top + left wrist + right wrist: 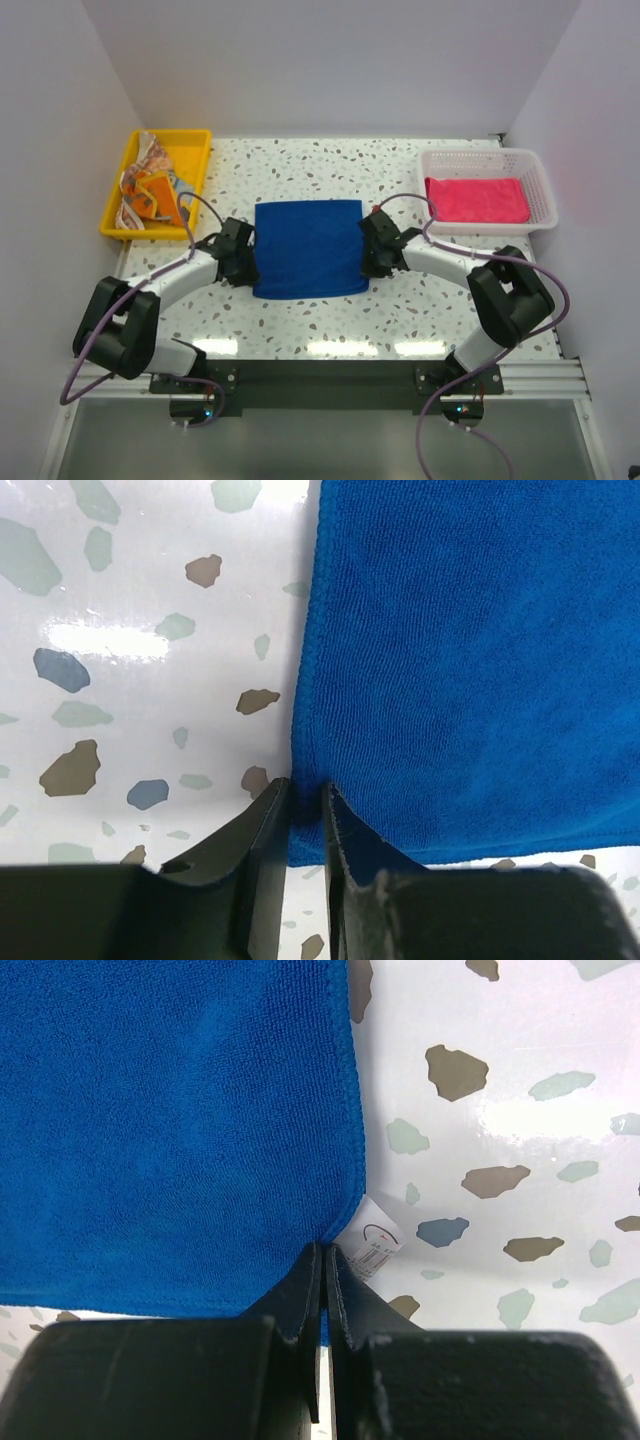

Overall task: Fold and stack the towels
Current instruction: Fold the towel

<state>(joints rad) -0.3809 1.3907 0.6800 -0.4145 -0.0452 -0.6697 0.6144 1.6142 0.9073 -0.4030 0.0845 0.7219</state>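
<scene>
- The surface [400, 310] is pale, glossy terrazzo with scattered coloured chips. It is hard and slick, so I expect cloth dragged over it to slide easily.
- The blue towel [308, 248] lies spread flat at the centre, between the two arms. It is a roughly square piece of soft, fine-looped microfibre with a stitched hem. It looks light and limp and should drape as soon as it is lifted. The hemmed near corners are the sensible hold for carrying one edge over to the far one.
- The white mesh basket [540, 185] at the far right is rigid plastic lattice. It holds the pink towel [478, 198], folded into a flat rectangle.
- The yellow tray [195, 160] at the far left is smooth moulded plastic. The orange towels [150, 190] lie crumpled in it.
- The left pincer [305, 790] is nipped onto the blue towel's near left corner, with cloth showing in the narrow gap between its jaws.
- The right pincer [325, 1252] is clamped tight on the near right corner.
- A small white care label [375, 1235] pokes out beside that corner.
</scene>
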